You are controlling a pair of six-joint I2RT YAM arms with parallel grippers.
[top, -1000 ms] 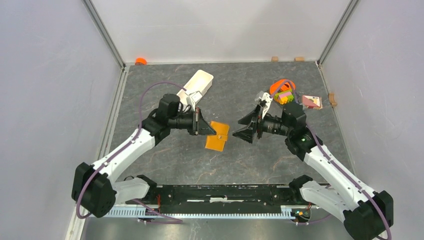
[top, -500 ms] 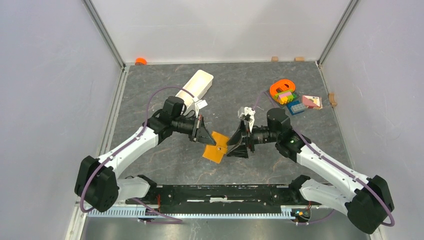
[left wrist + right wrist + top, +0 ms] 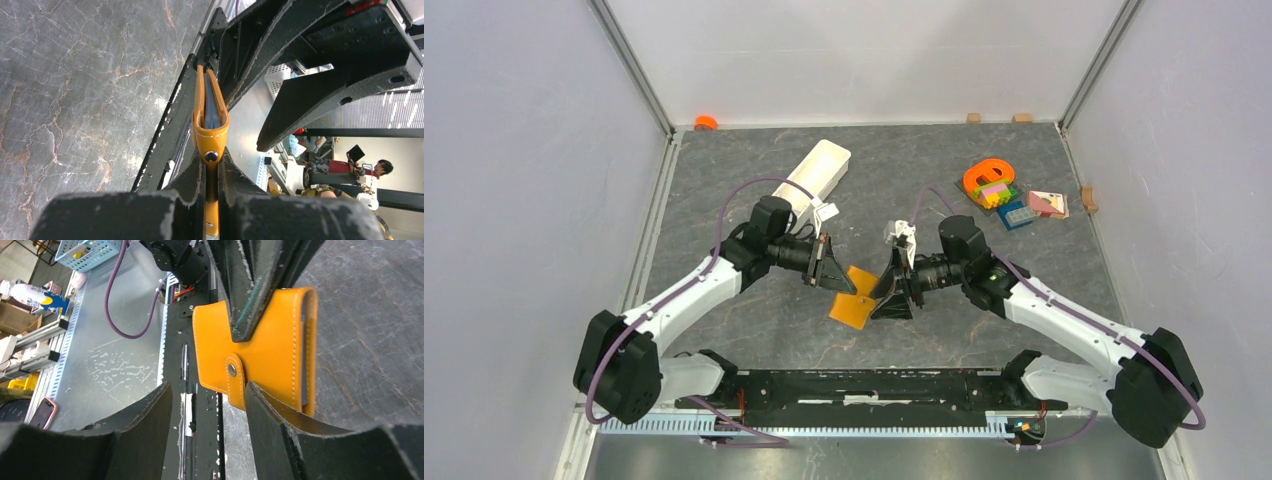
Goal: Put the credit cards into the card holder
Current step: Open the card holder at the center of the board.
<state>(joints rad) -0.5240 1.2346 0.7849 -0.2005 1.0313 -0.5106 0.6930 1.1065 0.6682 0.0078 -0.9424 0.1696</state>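
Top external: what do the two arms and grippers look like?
Left arm and right arm match: white link shells, black joints and shoulder housings, a purple cable looped along each. Left gripper and right gripper: black, wedge-shaped fingers with pale, scuffed edges.

No lettering, number or sign can be read anywhere; the bottle (image 3: 22, 291) label at 10 o'clock in the right wrist view is too blurred.
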